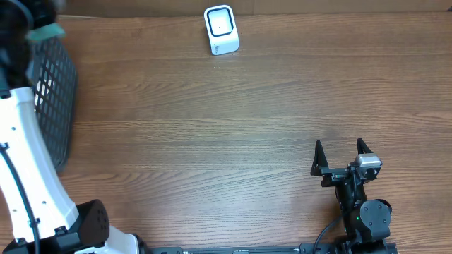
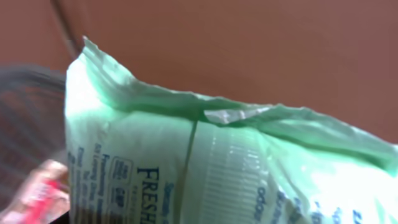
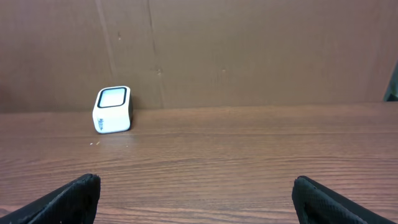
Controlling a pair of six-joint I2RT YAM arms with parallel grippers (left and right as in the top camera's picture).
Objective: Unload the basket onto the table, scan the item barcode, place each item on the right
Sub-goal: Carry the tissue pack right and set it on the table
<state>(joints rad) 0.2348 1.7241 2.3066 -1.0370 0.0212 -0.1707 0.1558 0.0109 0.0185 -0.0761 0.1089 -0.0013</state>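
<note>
Left claw sits up at the far-left corner, above the black wire basket, and reads as clenched on the green packet. Its fingers are out of shot in both views, but the packet hangs tilted right against the wrist cam, with wall behind it and basket mesh off to one side and lower. So I judge it gripped and raised, not lying in the basket. Overhead shows only a sliver of green just beside the claw. Print on the packet reads FRESH. A ribbed striped patch sits by the centre seam, too soft to say whether that is the barcode. Red-and-pink item lies lower down by the mesh, under the claw, not involved. White scanner stands on the surface at the far edge, well off to the left claw's right, window on its slanted top face, nothing near it. Right claw is released, jaws wide, empty, parked low at the near edge, with the scanner ahead of it, to its left and well apart. Progress, my read: the pick looks done and everything after it is left. That means carrying the packet across to the scanner, turning the barcode face toward the window and holding it there for a read. No sign of a scan yet. Barcode side is unknown from here, so orientation is the open question for the next leg.
</note>
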